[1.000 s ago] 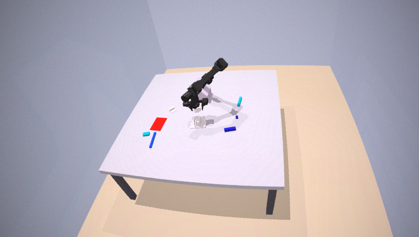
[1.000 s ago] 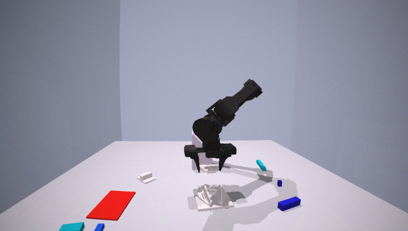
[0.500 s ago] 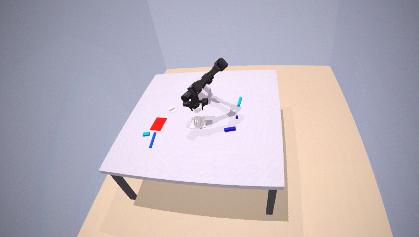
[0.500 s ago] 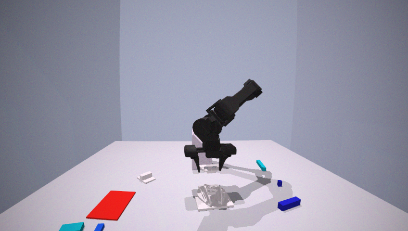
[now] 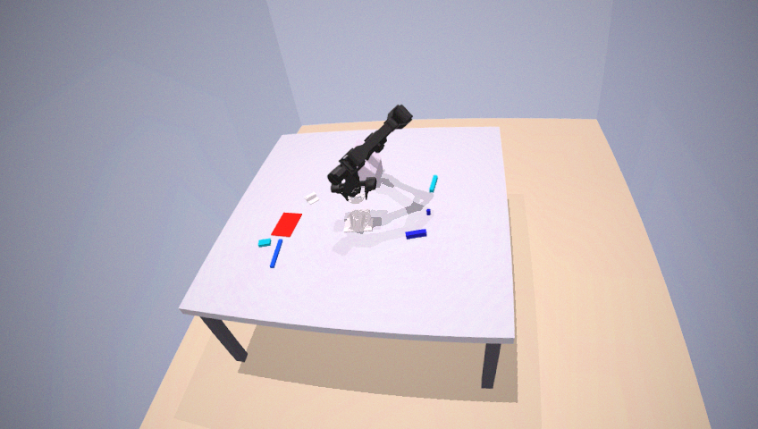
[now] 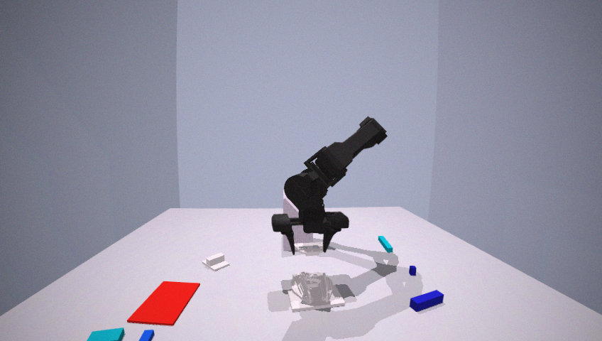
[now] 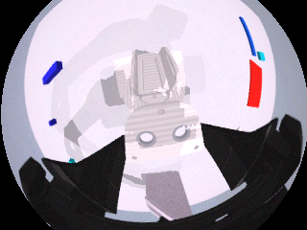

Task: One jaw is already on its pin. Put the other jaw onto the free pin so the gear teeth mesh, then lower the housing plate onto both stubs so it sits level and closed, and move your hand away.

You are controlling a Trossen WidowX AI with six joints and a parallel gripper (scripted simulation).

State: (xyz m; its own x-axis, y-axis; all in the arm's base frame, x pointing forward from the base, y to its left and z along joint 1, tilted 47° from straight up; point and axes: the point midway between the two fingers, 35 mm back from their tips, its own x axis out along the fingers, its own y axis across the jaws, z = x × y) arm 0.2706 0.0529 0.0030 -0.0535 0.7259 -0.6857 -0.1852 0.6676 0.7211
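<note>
My gripper [image 5: 356, 198] [image 6: 309, 252] [image 7: 161, 133] is shut on the white housing plate [image 6: 310, 246] [image 7: 161, 122], a plate with two large round holes. It holds the plate between its fingertips, above the table and behind the base in the exterior view. The white base [image 5: 348, 229] [image 6: 338, 302] [image 7: 180, 62] lies on the table with two pale jaws [image 6: 312, 287] standing on it side by side. Shadow stripes cover the jaws. The plate hides the near end of the jaws in the wrist view, so whether the teeth mesh cannot be told. The pins and stubs cannot be made out.
A small white stepped piece [image 5: 312, 197] [image 6: 216, 261] and a red sheet [image 5: 286, 224] [image 6: 165, 302] [image 7: 255, 83] lie left of the base. A dark blue block [image 5: 416, 233] [image 6: 427, 300] [image 7: 52, 73] lies right. A pale upright block [image 7: 168, 192] stands behind the gripper.
</note>
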